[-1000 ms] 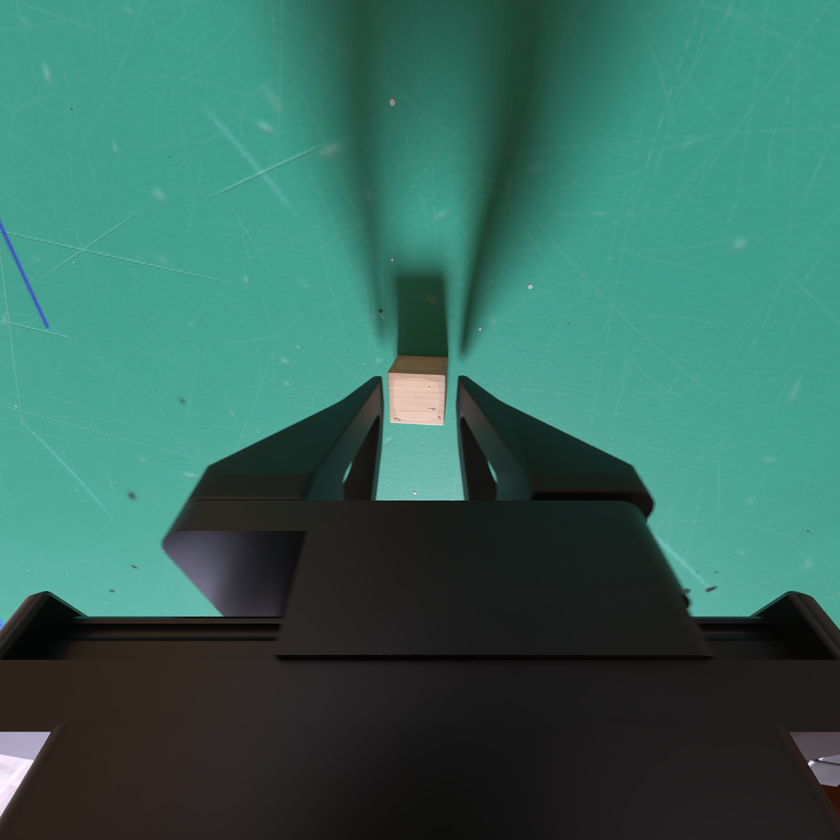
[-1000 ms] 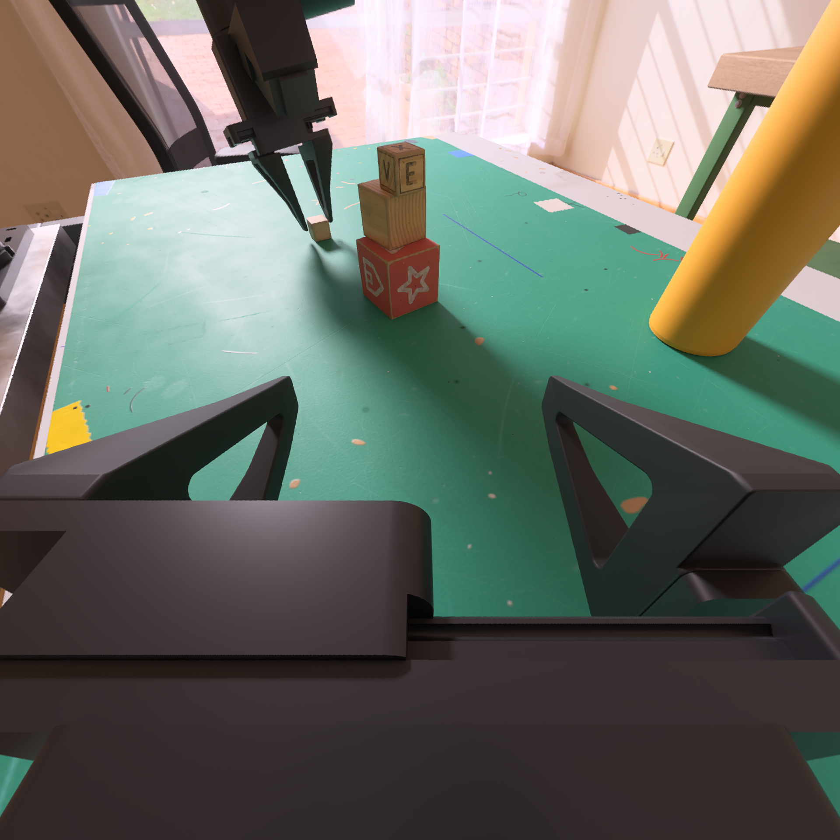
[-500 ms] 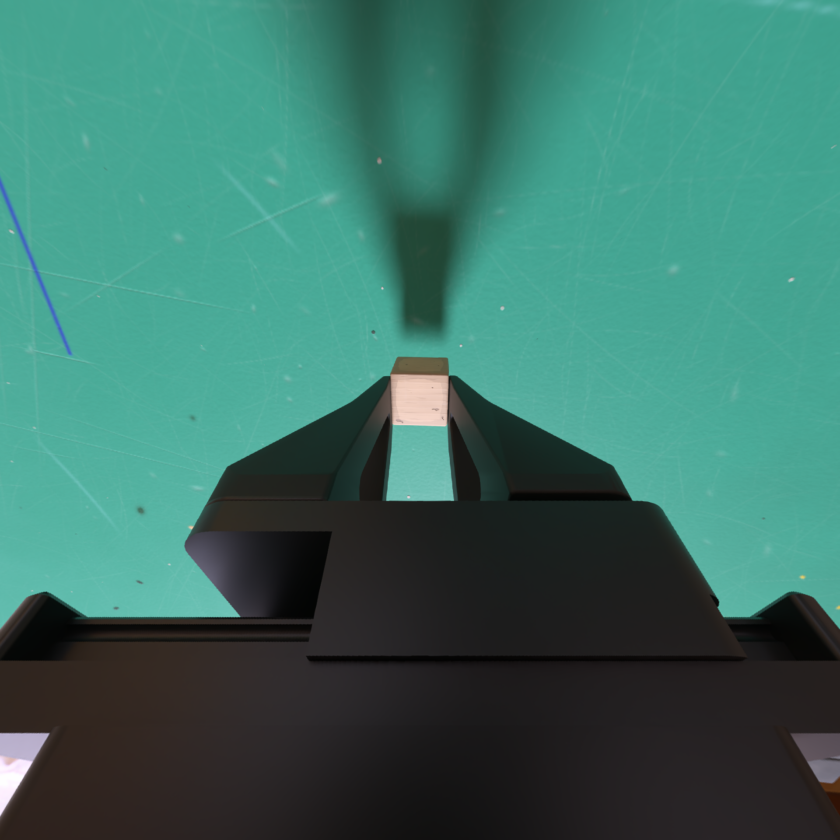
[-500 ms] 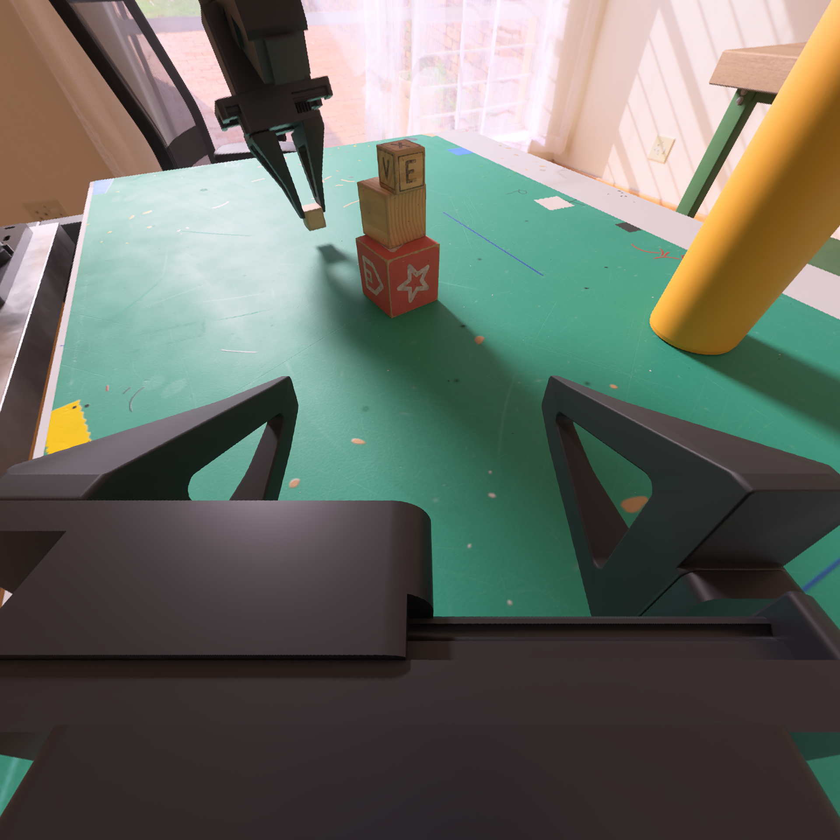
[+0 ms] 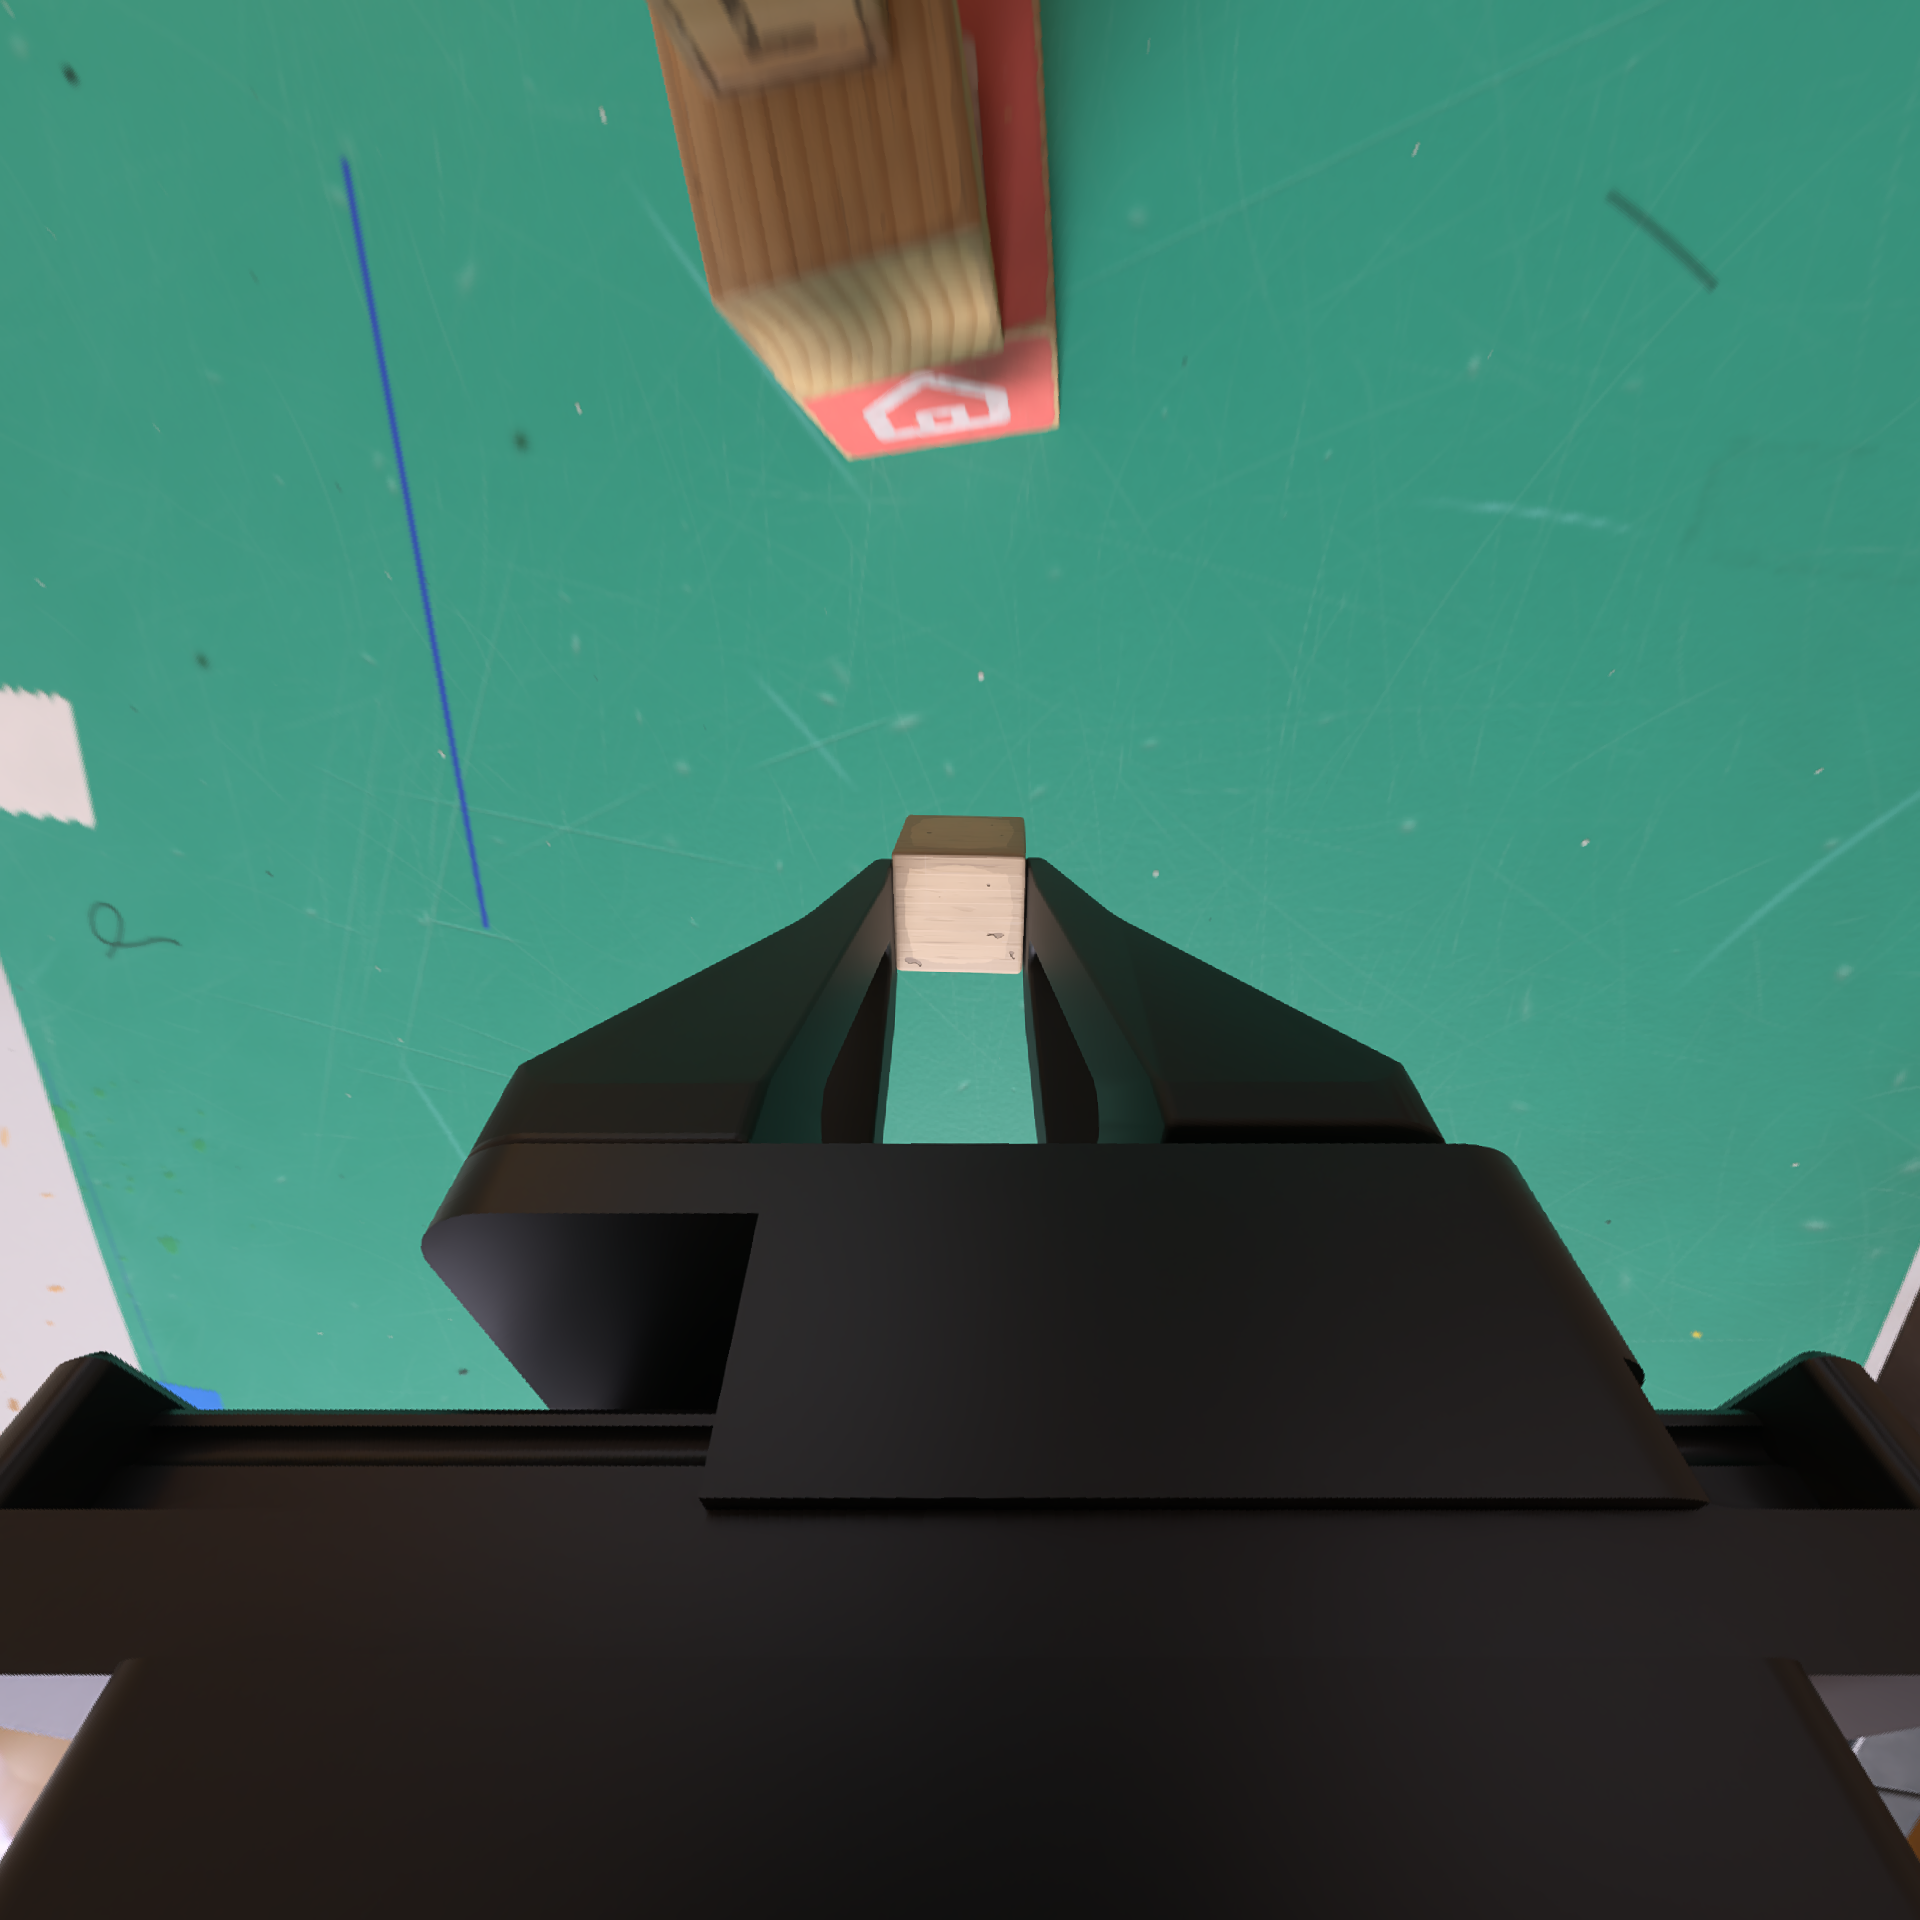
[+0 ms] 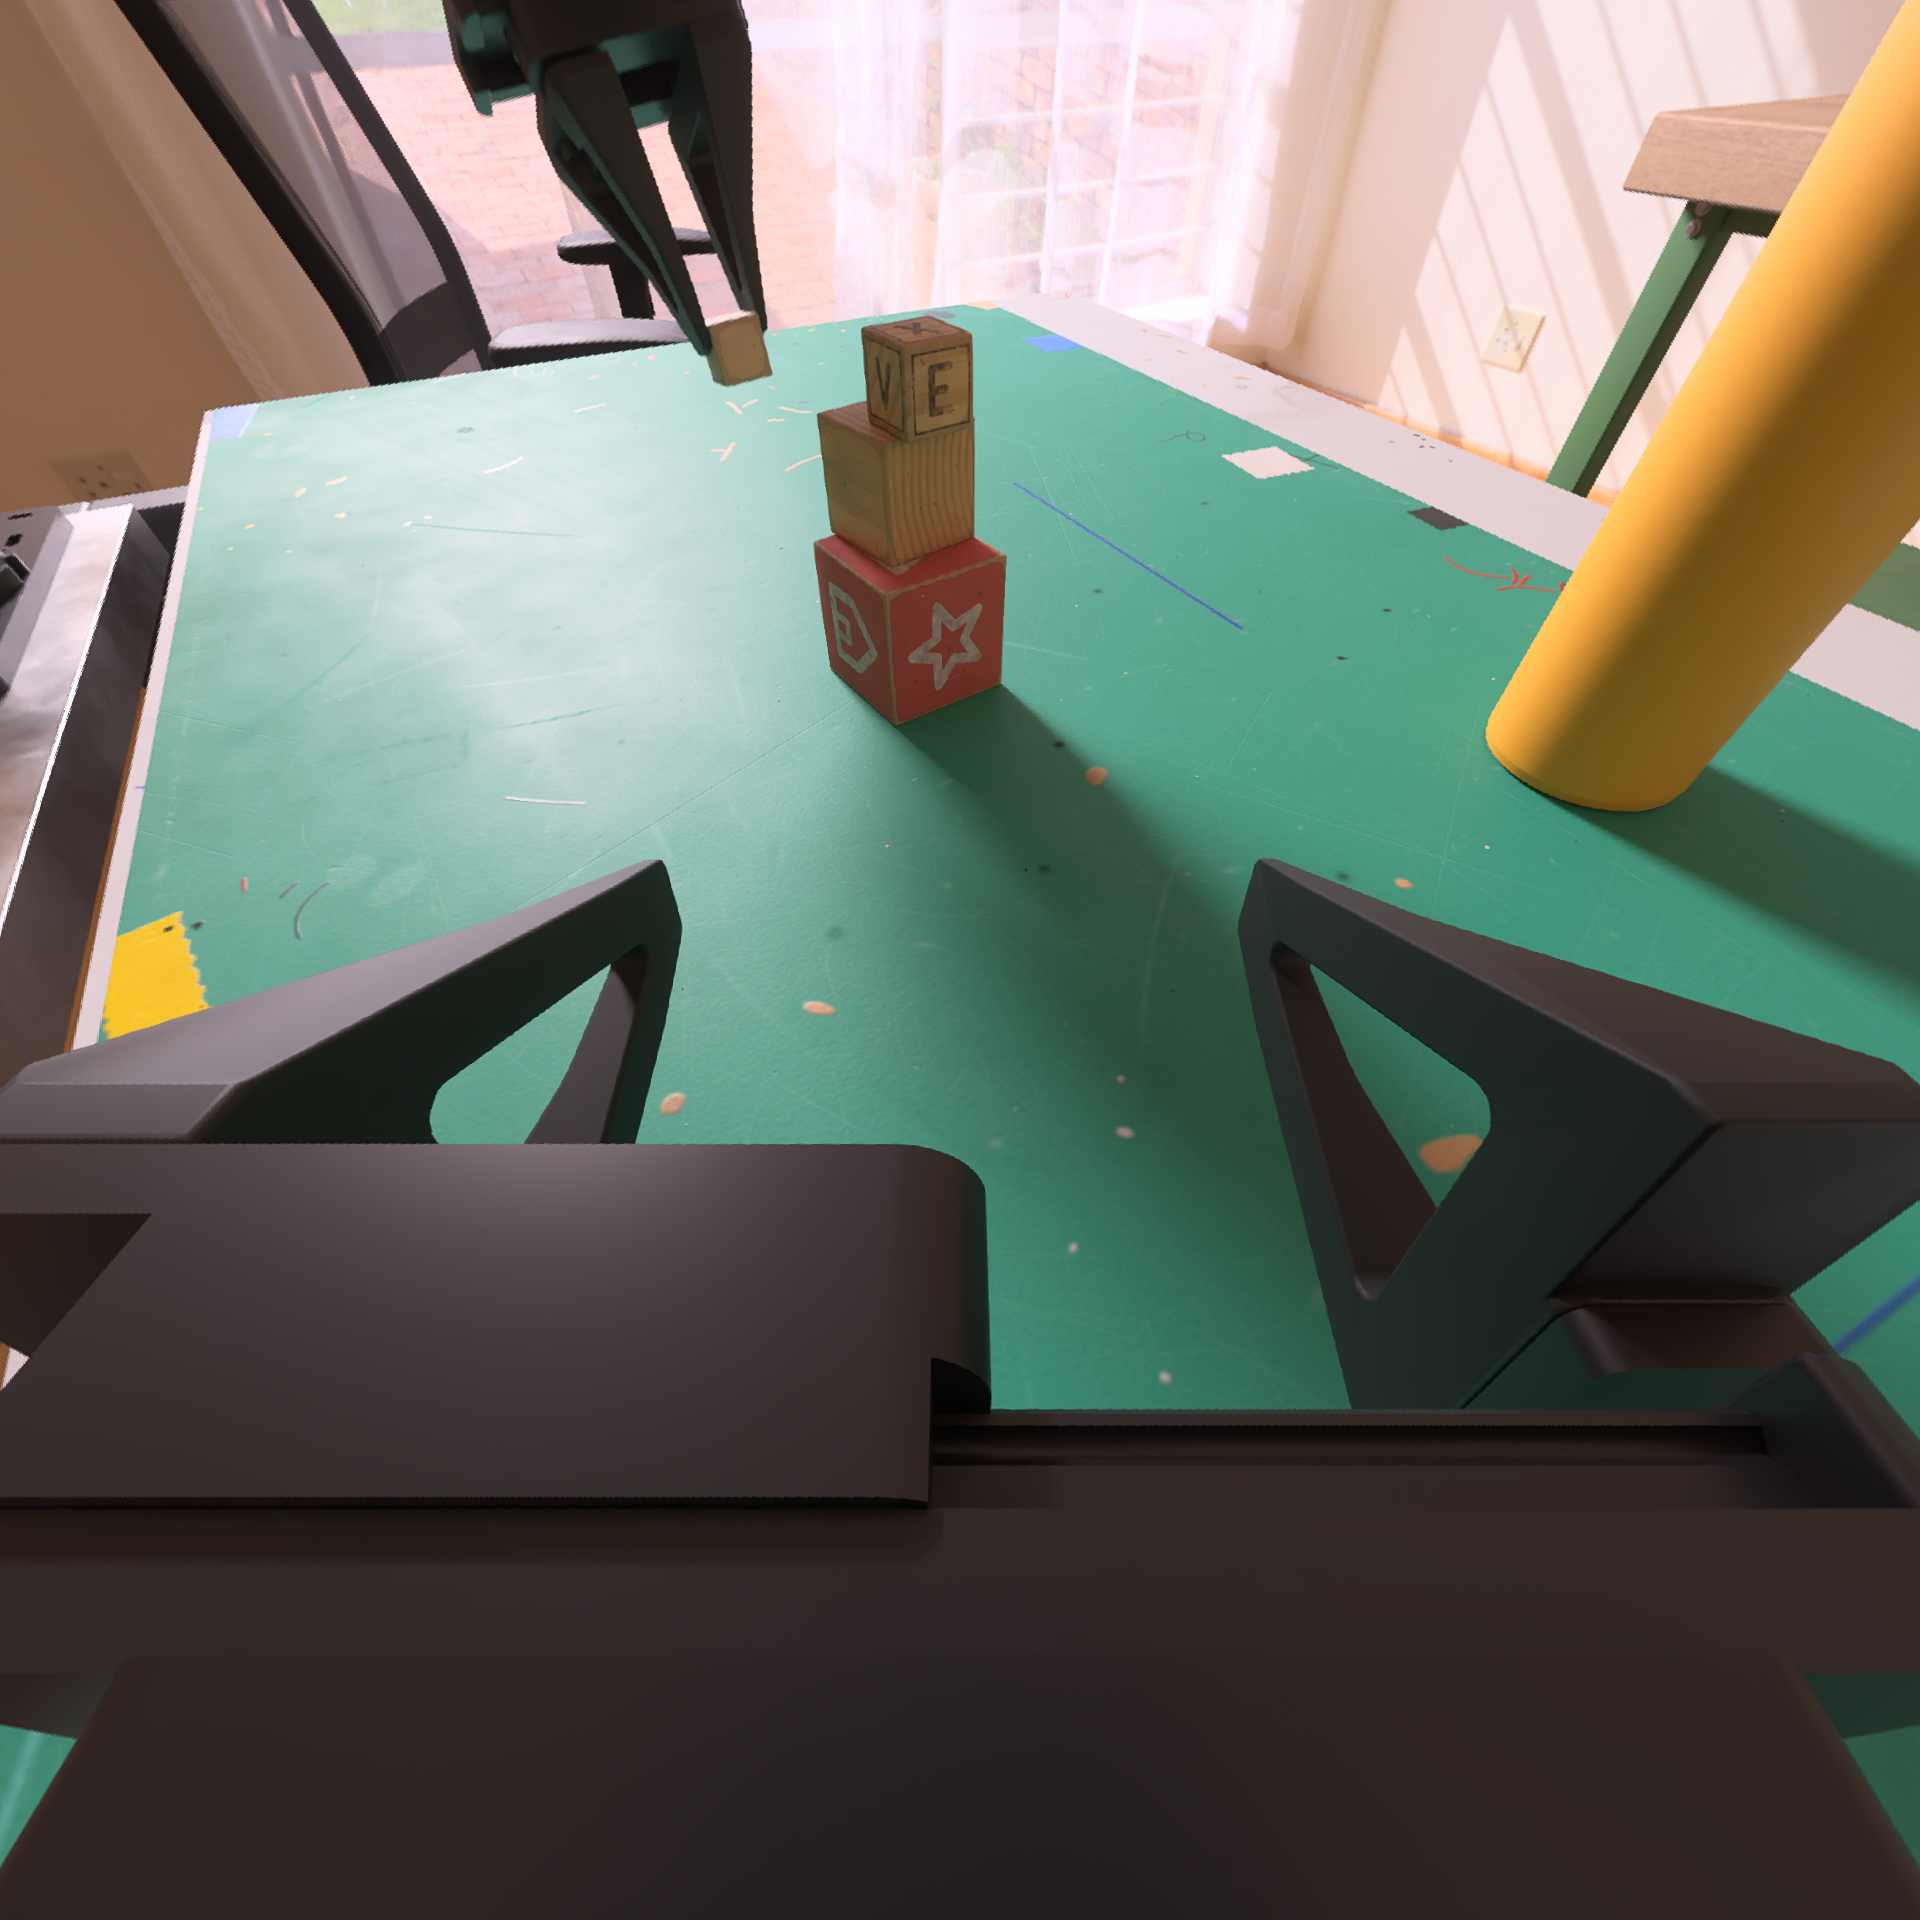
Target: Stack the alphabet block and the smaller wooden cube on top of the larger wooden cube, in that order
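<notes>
Smaller wooden cube (image 5: 958, 914), square-on, slightly tilted

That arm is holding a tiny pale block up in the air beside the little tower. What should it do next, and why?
Probably carry the small pale wooden cube sideways until it is over the lettered wooden block topping the tower. The left gripper has its jaws shut on the cube, already lifted about level with that top block but still off to one side.
</notes>
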Controlling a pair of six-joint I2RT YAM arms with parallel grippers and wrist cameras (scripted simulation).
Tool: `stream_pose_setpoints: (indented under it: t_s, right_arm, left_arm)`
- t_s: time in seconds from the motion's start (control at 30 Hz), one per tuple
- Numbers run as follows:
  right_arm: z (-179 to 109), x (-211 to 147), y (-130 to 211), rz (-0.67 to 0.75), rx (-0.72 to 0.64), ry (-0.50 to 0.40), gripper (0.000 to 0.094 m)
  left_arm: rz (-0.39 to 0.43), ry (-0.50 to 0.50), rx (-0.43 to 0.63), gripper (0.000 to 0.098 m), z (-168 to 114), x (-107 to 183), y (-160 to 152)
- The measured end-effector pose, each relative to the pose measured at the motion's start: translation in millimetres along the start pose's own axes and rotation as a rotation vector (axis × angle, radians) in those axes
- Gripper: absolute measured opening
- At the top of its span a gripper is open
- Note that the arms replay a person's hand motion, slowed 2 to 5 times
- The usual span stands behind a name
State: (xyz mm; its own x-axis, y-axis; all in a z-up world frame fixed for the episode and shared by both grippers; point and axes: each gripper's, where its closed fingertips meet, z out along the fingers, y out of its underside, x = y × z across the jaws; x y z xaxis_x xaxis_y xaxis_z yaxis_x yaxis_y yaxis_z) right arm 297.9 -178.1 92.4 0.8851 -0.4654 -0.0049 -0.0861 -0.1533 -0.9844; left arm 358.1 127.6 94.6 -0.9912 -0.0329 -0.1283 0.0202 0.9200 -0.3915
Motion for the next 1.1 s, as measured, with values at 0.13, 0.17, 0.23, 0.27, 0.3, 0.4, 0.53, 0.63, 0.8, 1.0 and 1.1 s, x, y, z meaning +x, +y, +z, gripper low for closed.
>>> stream_pose_setpoints:
  t_s: [0.13,0.17,0.23,0.27,0.3,0.4,0.53,0.63,0.8,1.0,1.1]
  right_arm:
    - [0,0,0,0.000,0.000,0.000,0.0920]
    - [0,0,0,0.000,0.000,0.000,0.0920]
    - [0,0,0,0.000,0.000,0.000,0.0920]
    - [0,0,0,0.000,0.000,0.000,0.0920]
    - [0,0,0,0.000,0.000,0.000,0.0920]
    - [0,0,0,-0.002,0.001,0.000,0.0920]
    - [0,1,-1,-0.008,0.003,0.001,0.0919]
    - [0,1,-2,-0.011,0.005,0.002,0.0918]
    - [0,1,-2,-0.015,0.006,0.003,0.0918]
    - [0,1,-3,-0.018,0.010,0.001,0.0918]
    - [0,1,-4,-0.019,0.012,0.000,0.0919]
  left_arm:
    - [0.025,0.004,0.017,0.0202,-9,-2,-23]
    - [0.033,0.007,0.021,0.0202,-10,-3,-29]
    - [0.050,0.014,0.031,0.0202,-14,-3,-41]
    - [0.059,0.018,0.036,0.0202,-15,-4,-47]
    - [0.067,0.021,0.040,0.0202,-17,-4,-53]
    - [0.090,0.026,0.048,0.0202,-21,-6,-70]
    - [0.116,0.024,0.040,0.0202,-24,-12,-88]
    - [0.128,0.030,0.028,0.0202,-25,-15,-98]
    - [0.129,0.046,0.005,0.0202,-20,-20,-111]
    - [0.092,0.042,-0.025,0.0202,-10,-27,-116]
    - [0.057,0.036,-0.037,0.0202,-5,-29,-117]
